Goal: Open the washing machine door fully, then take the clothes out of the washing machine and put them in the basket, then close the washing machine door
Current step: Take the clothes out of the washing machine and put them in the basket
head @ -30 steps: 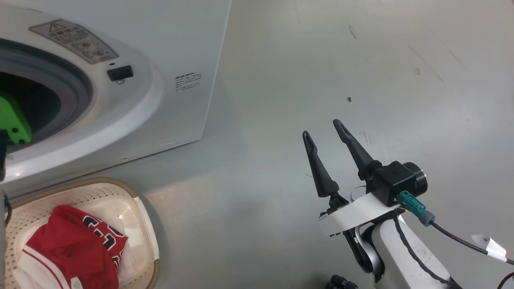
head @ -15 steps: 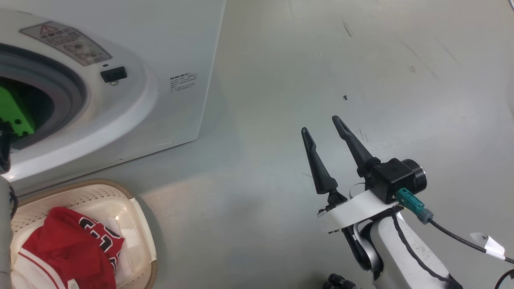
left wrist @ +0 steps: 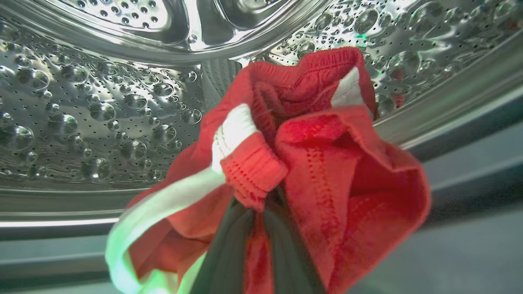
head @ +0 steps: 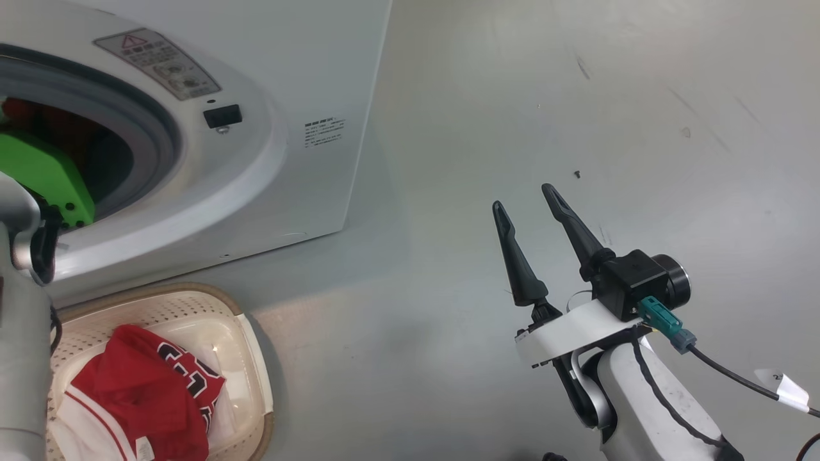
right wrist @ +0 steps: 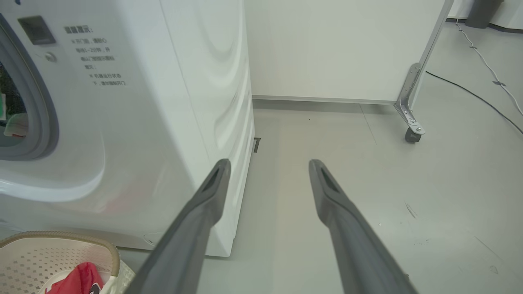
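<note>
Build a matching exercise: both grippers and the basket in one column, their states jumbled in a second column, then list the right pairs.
Column one:
1. left gripper
2. right gripper
3. basket

Column two:
A. holds a red jersey with dark numerals
B. shut on a red garment inside the drum
C. open, over the floor

Pairs: 1-B, 2-C, 3-A.

jersey [head: 138,390] in basket [head: 186,307], right hand [head: 523,196] spread
</note>
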### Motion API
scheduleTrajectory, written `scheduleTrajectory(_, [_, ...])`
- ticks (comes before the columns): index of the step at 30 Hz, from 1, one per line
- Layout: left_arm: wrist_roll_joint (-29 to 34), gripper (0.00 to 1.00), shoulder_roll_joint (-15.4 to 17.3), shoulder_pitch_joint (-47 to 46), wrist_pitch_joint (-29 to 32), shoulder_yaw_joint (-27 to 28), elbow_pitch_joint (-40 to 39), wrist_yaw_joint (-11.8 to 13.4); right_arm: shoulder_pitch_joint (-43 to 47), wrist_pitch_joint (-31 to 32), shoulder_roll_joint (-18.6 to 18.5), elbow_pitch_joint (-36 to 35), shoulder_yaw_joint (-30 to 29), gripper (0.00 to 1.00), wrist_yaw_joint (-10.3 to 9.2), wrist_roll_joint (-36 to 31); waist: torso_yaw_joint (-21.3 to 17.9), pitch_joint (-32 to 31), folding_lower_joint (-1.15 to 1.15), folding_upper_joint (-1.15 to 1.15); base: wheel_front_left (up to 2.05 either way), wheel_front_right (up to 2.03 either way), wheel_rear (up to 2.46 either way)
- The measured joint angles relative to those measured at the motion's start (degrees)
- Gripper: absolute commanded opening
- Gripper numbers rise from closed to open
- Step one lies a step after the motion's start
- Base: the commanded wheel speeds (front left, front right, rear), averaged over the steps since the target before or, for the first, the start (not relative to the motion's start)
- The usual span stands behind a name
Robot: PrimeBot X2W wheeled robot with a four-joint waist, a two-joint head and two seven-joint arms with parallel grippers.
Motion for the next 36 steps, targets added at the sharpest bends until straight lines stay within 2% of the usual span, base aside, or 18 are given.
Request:
scheduleTrajectory(17, [0.0,0.0,-2.7,3.6,-8.5,-2.3,2.9,-1.4,0.1,0.0,-0.1,2.1,-2.1,1.0,0.25,-1.0,5.6,-5.3,0.0,0.0,0.0,0.0,0.0])
scheduleTrajectory(29, [-0.6,0.0,-5.1,10.4,-15.0,-5.1,3.3,-2.0,2.4,0.0,-0.3,4.2,-3.0,1.0,1.66,-1.3,9.2,-11.2,0.0,0.0,0.0,0.0,0.0])
scheduleTrajectory(36, [-1.6,0.0,-5.4,13.9,-18.1,-5.8,2.7,-2.0,4.2,0.0,-0.3,4.6,-3.4,1.0,2.19,-1.3,10.8,-14.4,0.0,0.0,0.0,0.0,0.0])
